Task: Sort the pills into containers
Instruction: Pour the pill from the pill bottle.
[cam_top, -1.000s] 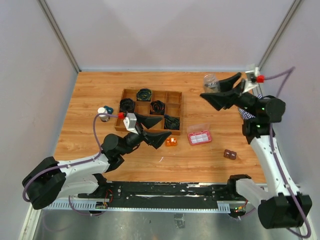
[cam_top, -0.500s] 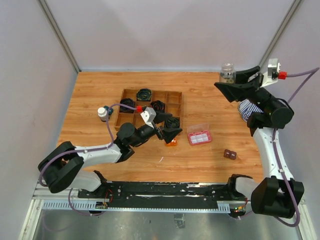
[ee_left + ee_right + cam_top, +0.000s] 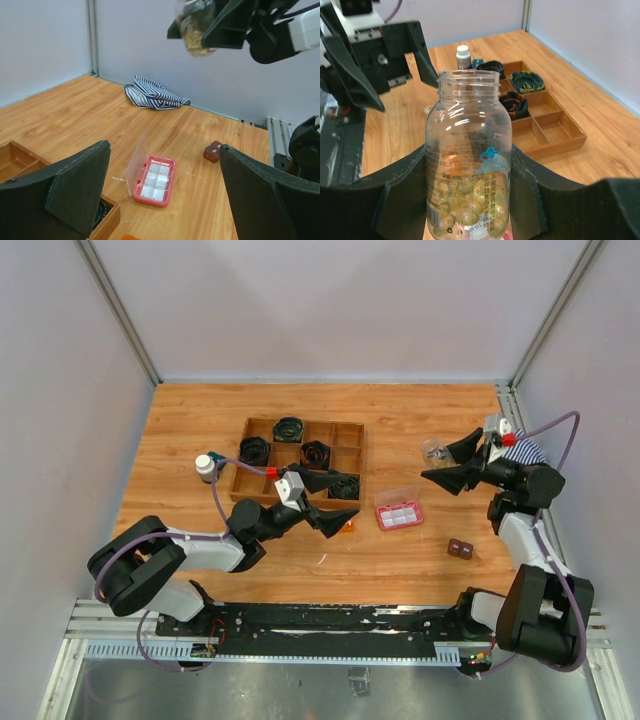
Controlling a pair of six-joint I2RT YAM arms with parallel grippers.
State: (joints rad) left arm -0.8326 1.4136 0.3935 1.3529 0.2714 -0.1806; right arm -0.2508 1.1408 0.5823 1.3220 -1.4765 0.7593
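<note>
Dropping from up high, the right gripper [image 3: 436,462], clamped on the uncapped clear vial [image 3: 433,450] of pills, now nears the pink box [image 3: 399,512], probably to pour, while the left gripper [image 3: 349,496] gapes empty.

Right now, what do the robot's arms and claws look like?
Both arms have white tubes and chunky black joints. The left gripper and right gripper each have two black wedge-shaped fingers, a white camera box, a red plug and a purple cable.

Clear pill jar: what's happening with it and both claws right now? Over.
Right gripper shut on clear pill jar, uncapped, raised above table. Left gripper open, empty, near wooden tray. Pink box open, nothing between jar and box.
</note>
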